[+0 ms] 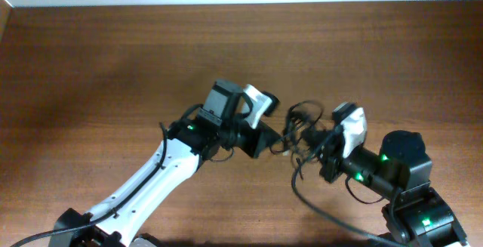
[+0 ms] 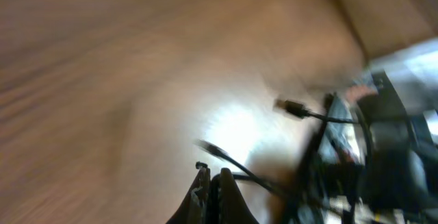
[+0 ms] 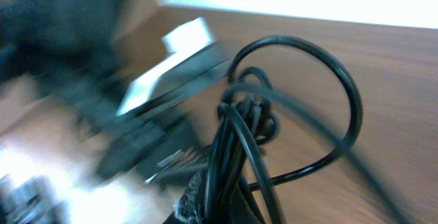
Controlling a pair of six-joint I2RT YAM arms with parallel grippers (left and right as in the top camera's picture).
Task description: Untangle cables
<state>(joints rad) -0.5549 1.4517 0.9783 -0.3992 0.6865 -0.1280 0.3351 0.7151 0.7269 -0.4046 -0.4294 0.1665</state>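
Cables (image 1: 302, 128) sit as one knotted clump mid-worktop (image 1: 113, 58), btwn the two arms, w/ loops sticking out toward the far edge. Right tool (image 1: 317, 145) is clamped on the bundle: in right wrist view several strands run together straight down into the right tool (image 3: 205, 207), w/ one big loop (image 3: 342, 101) springing out to the side. Left tool (image 1: 275, 143) faces it from the other side, close by. In left wrist view its fingers (image 2: 204, 193) are pressed together. A strand passes right at the tips, but pic is too blurred to tell if it's pinched or just beside. A plug end (image 2: 293, 107) hangs free beyond.

Step in hand, imo: hold clump w/ right, work one strand out w/ left. To do it well:
- Right grip = firm, steady anchor, no yanking.
- Left should take ONE strand near a free plug end, not the knot core.
- Pull slow, away from right tool, roughly level w/ worktop, so loops open rather than cinch.
- If tension builds, stop & back off. Re-grab closer to the knot & feed the plug back thru the loop.
- Watch the arms' own thicker leads, easy to snag.

Task looks early: nothing separated yet, all strands in one clump
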